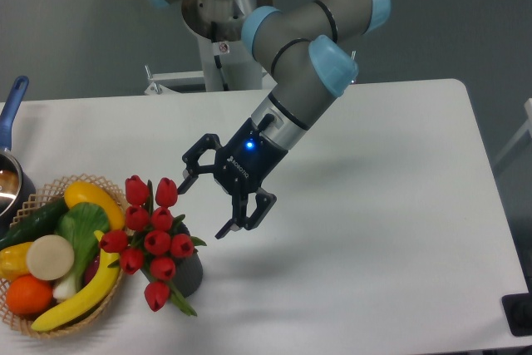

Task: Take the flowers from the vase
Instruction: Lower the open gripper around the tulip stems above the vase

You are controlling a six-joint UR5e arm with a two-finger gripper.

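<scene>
**Open jaws hanging just beside the tulips, nothing gripped yet**

The black two-finger gripper (202, 206) on the grey and light-blue arm is hanging above the white worktop (374, 230), and its jaws are standing wide apart with nothing between them. It is tilted, with the fingers pointing down and to the left, toward the bunch of red tulip buds with green leaves (151, 239). The flowers are sitting in the short dark grey ribbed vase (189, 273), which is standing on the worktop just beside the woven wicker basket of fruit and vegetables (58, 255). The buds are covering most of the vase, so its opening is not showing.

The gripper is near the upper right buds but is not touching them. As I judge it, the step in hand is the approach. To do it well, the jaws should be coming down around the stems or the tight middle of the bunch, not around one loose bud, because one bud can slip out. The jaws should be staying open until the bunch is truly between them. The lift should be going straight up, so that the vase is not tipping and the yellow banana (79, 293) nearby is not being pushed.
</scene>
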